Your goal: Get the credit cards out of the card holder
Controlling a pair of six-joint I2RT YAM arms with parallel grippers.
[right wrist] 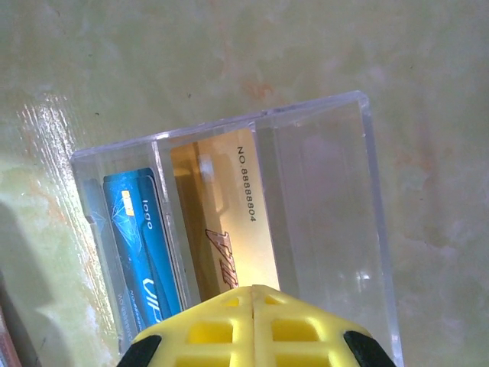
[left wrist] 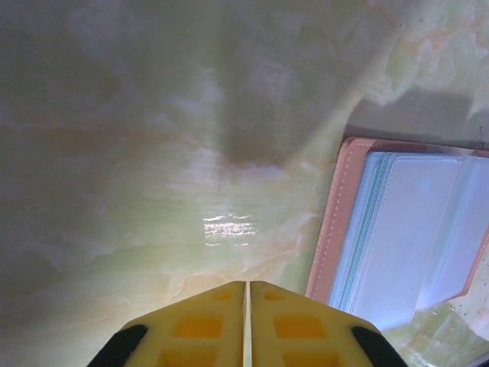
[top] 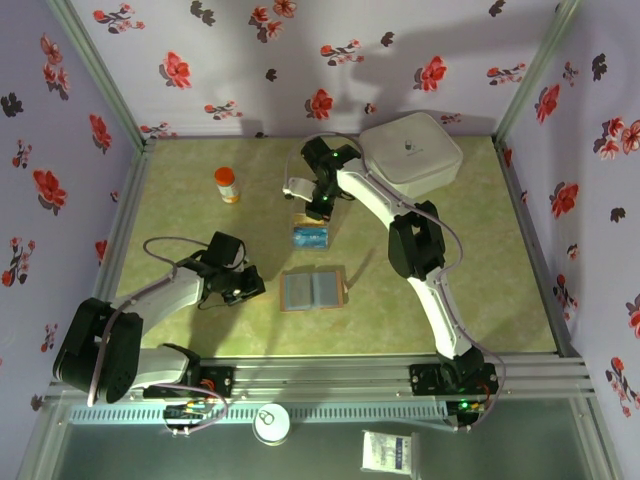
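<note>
Brown leather-like bifold card holder (top: 312, 290) lies open at table (top: 470, 310) centre, left claw (left wrist: 247, 284) closed tight at its 9 o'clock, right claw (right wrist: 253, 289) likewise closed over the clear plastic tray (right wrist: 328, 206) at 12 o'clock, whose thin blue and gold credit cards (right wrist: 137, 237), judged stiff and slippery, want an edge pinch.

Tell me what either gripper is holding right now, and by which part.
Left gripper: shut, nothing held. Right gripper: shut over the gold card's near end in the clear tray; a pinch cannot be confirmed.

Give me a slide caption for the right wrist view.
Right tool, closed, above a clear tray holding a blue card and a gold card.
</note>
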